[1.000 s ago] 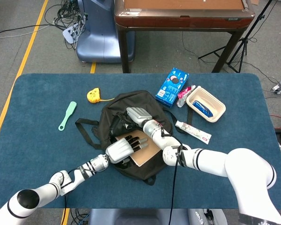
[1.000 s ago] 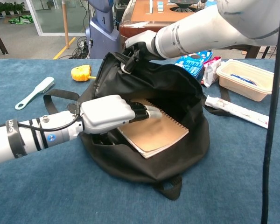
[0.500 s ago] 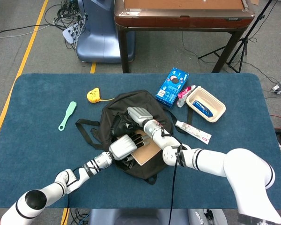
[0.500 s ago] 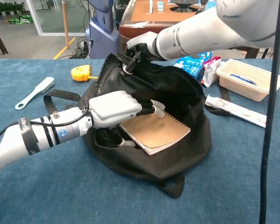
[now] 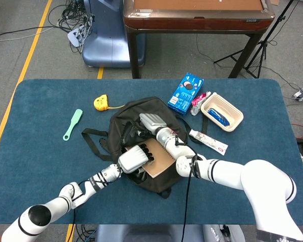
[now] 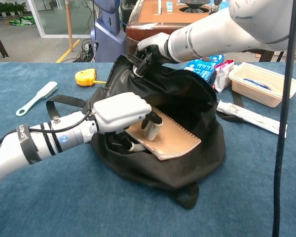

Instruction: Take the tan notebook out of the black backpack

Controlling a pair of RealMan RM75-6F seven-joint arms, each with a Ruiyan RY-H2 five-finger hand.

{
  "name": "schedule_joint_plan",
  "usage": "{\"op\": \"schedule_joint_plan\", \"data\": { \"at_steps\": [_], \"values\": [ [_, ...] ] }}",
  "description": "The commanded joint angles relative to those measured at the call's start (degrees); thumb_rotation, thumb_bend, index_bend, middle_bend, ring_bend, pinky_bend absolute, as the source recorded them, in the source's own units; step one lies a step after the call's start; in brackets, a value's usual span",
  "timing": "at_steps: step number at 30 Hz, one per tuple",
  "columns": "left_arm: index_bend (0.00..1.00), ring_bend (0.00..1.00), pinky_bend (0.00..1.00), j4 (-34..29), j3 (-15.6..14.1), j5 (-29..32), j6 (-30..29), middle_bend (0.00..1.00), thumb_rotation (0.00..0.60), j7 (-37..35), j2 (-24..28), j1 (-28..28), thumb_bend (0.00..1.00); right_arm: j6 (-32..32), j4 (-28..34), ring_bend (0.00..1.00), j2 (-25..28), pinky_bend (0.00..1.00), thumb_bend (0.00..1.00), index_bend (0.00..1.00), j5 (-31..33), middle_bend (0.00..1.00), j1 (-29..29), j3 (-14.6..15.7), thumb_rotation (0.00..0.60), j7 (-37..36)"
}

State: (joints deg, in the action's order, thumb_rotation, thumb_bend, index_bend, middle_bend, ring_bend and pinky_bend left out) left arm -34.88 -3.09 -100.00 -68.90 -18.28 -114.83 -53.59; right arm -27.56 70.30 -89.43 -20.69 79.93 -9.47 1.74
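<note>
The black backpack (image 5: pixel 122 132) (image 6: pixel 187 94) lies open in the middle of the blue table. The tan spiral notebook (image 5: pixel 161 157) (image 6: pixel 175 139) sits inside its mouth, partly showing. My left hand (image 5: pixel 133 158) (image 6: pixel 122 112) reaches into the opening from the front. Its fingers (image 6: pixel 151 127) curl down on the notebook's near edge, with the thumb under that edge. My right hand (image 5: pixel 151 123) (image 6: pixel 152 46) grips the bag's top rim and holds it up. The notebook's left part is hidden by my left hand.
A yellow tape measure (image 5: pixel 101 103) (image 6: pixel 85 77) and a green brush (image 5: pixel 72 124) (image 6: pixel 37 98) lie left of the bag. To the right are a blue box (image 5: pixel 186 94), a beige tray (image 5: pixel 221 112) (image 6: pixel 263 84) and a long white packet (image 5: pixel 207 141) (image 6: pixel 248 117).
My left hand slid further into the bag, and its fingers went from stretched flat over the notebook to curled down on its edge. The right hand stays on the rim.
</note>
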Motion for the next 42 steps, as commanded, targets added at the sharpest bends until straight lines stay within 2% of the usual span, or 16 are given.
{"op": "schedule_joint_plan", "data": {
  "at_steps": [1,9,15,23,29,31,34,38,39,42],
  "values": [
    [0.60,0.50,0.35,-1.7,0.2,-0.2,-2.9,0.61,0.600,-2.3,0.9,0.5,0.28,0.1,-0.1,0.20,-0.1,0.19,0.97,0.72,0.1,0.41,-0.1,0.1,0.600,0.1],
    [0.61,0.50,0.35,-8.8,1.5,1.0,-7.2,0.62,0.600,-5.8,4.7,2.4,0.28,-0.1,0.2,0.20,-0.1,0.19,0.97,0.72,-0.3,0.41,-0.6,0.1,0.600,0.2],
    [0.61,0.51,0.36,-16.9,3.0,2.1,-10.8,0.63,0.600,-8.3,9.5,4.5,0.28,-0.3,0.4,0.20,-0.1,0.19,0.97,0.72,-0.7,0.41,-1.5,0.6,0.600,0.2],
    [0.62,0.51,0.36,-30.0,4.3,3.1,-14.2,0.63,0.600,-8.7,19.0,7.5,0.28,0.0,2.5,0.20,1.2,0.19,0.97,0.72,-3.3,0.41,-3.4,-0.2,0.600,-0.8],
    [0.61,0.51,0.36,-39.9,5.0,3.7,-16.3,0.63,0.600,-7.8,26.9,10.2,0.28,0.0,6.9,0.20,3.2,0.19,0.97,0.72,-7.7,0.40,-6.1,-0.4,0.600,-1.9],
    [0.61,0.51,0.36,-42.9,5.0,3.6,-17.3,0.63,0.600,-7.6,29.5,11.3,0.28,-0.6,9.1,0.20,4.0,0.19,0.93,0.70,-10.3,0.39,-7.4,-0.2,0.600,-2.0],
    [0.61,0.51,0.36,-46.4,5.3,3.5,-18.9,0.63,0.600,-6.8,32.8,12.9,0.28,-1.1,13.1,0.17,6.0,0.18,0.82,0.51,-12.9,0.31,-8.5,1.5,0.600,-0.7],
    [0.61,0.51,0.36,-49.6,5.9,3.8,-20.2,0.63,0.600,-4.9,36.4,14.8,0.28,-5.1,19.6,0.05,8.4,0.09,0.58,0.09,-14.7,0.11,-9.6,3.7,0.600,2.0],
    [0.61,0.51,0.36,-50.1,6.0,3.8,-20.5,0.63,0.600,-4.3,37.1,15.2,0.28,-6.3,21.0,0.02,8.9,0.07,0.51,0.04,-15.1,0.06,-10.0,4.2,0.600,2.6],
    [0.61,0.51,0.36,-51.2,6.4,4.0,-21.5,0.63,0.600,-2.9,39.1,16.6,0.28,-10.4,25.5,0.00,10.4,0.04,0.34,0.00,-17.0,0.00,-11.8,5.1,0.600,4.0]
  ]
}}
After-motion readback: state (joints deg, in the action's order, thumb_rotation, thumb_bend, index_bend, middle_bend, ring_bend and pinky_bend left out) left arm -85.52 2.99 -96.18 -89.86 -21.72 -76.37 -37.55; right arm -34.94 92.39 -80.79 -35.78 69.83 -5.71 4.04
